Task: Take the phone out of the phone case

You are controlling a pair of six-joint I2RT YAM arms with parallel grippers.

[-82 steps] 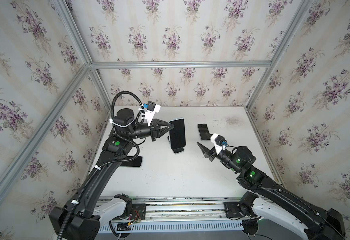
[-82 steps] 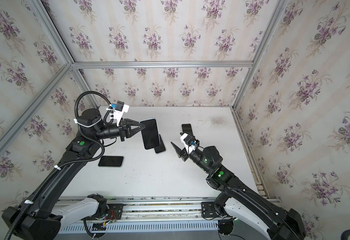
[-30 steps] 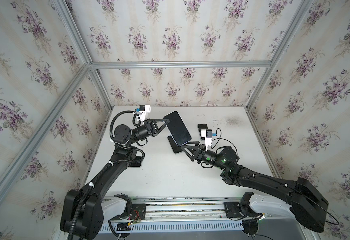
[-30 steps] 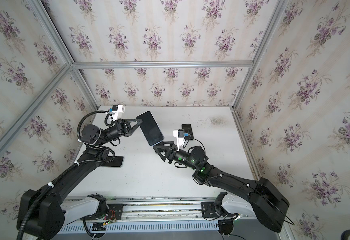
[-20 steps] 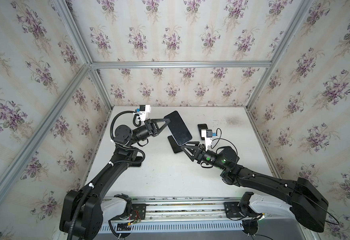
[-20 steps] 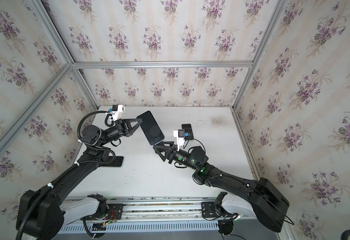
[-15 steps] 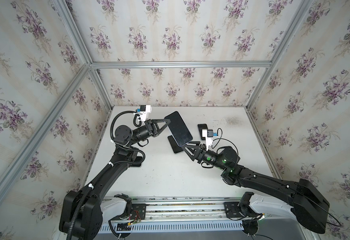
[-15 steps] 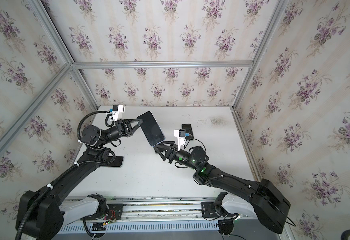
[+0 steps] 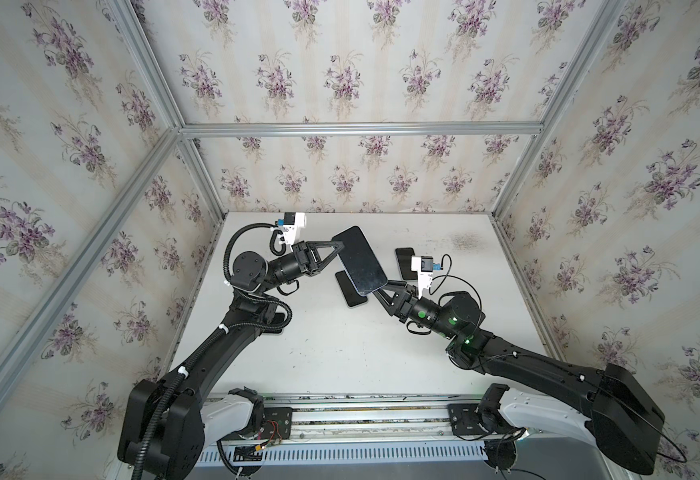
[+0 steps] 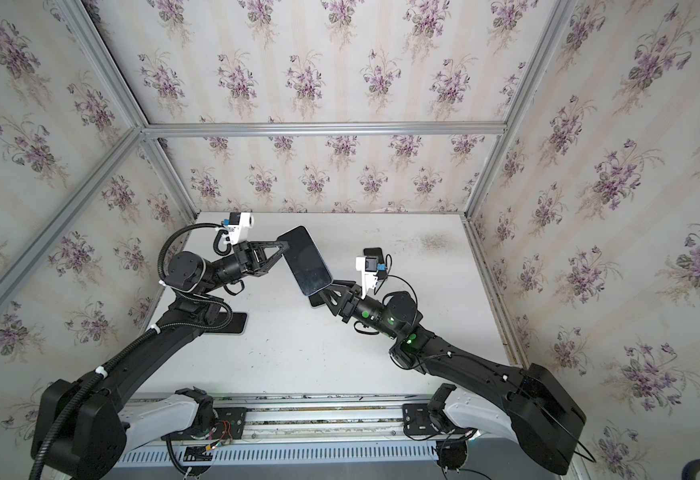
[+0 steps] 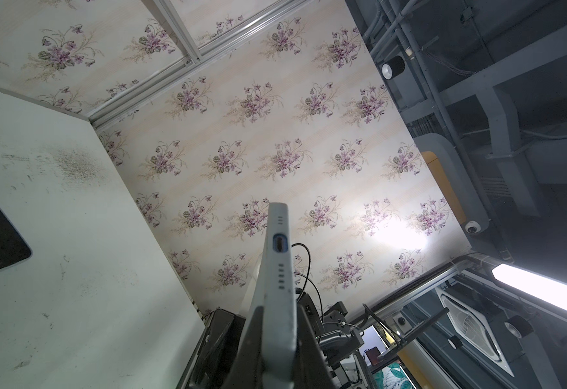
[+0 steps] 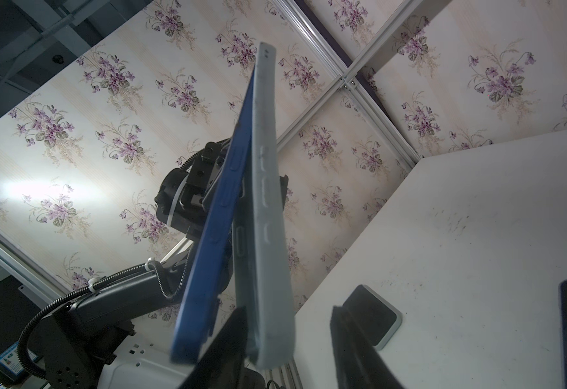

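Note:
The phone [image 9: 358, 259] [image 10: 304, 259], dark screen up, hangs tilted above the table's middle in both top views. My left gripper [image 9: 337, 245] [image 10: 281, 245] [image 11: 277, 308] is shut on the upper end of its grey phone case [image 11: 280, 269]. In the right wrist view the blue phone [image 12: 214, 219] has lifted off the case [image 12: 265, 202] at the near end. My right gripper [image 9: 381, 289] [image 10: 325, 291] [image 12: 288, 313] is open around that lower corner. One finger [image 12: 231, 323] sits between phone and case. The other finger [image 12: 346, 330] stands apart from the case.
More phones lie on the white table [image 9: 340, 353]: one below the held phone [image 9: 350, 293], one behind the right wrist camera [image 9: 404, 255], and one under the left arm [image 10: 233, 323]. Flowered walls close in the back and both sides.
My right arm has come in from the right to the phone's lower corner and its jaws have narrowed. My left gripper has tilted the phone over toward it.

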